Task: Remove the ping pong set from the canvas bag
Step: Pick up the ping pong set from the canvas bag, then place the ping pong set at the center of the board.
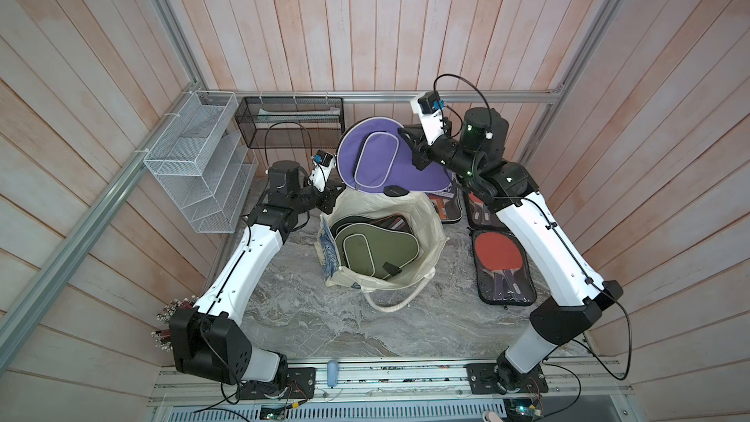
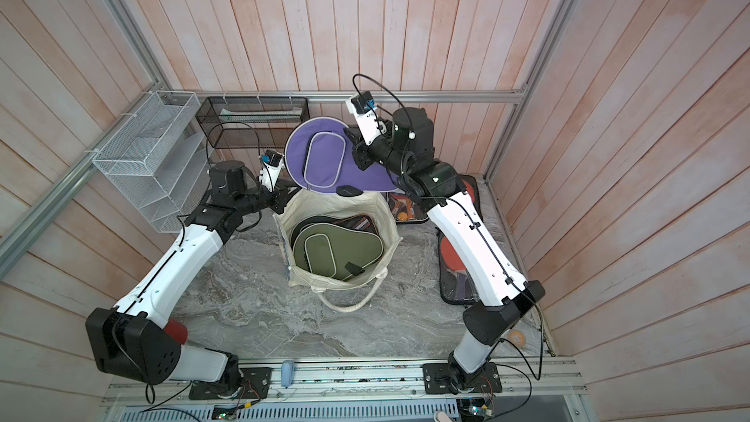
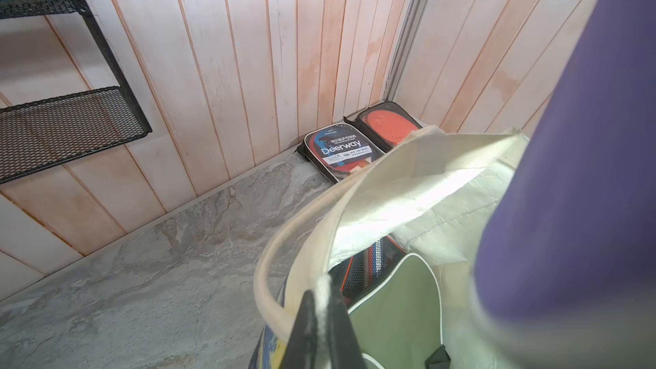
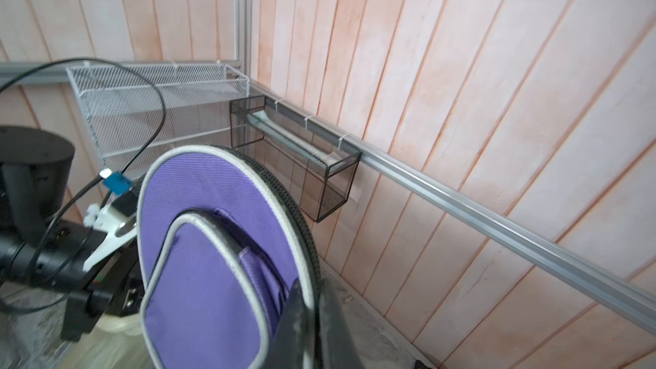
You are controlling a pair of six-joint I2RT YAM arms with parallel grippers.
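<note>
Raised case (image 1: 377,156): hanging from right claw (image 4: 312,317), above canvas bag (image 1: 426,233).
Canvas bag: sitting against left claw (image 3: 321,310), second case (image 1: 377,245) lying inside.
Paddle packs (image 1: 503,278): lying on table (image 1: 304,318), beyond bag from left claw.

Both top views look steeply down from above the near edge onto the whole table (image 1: 316,318), almost identically. The left wrist view sits close at the bag (image 3: 408,179) rim, facing the back wall (image 3: 230,65). The right wrist view looks along the purple case (image 4: 198,296) toward the white rack (image 4: 159,101).
</note>
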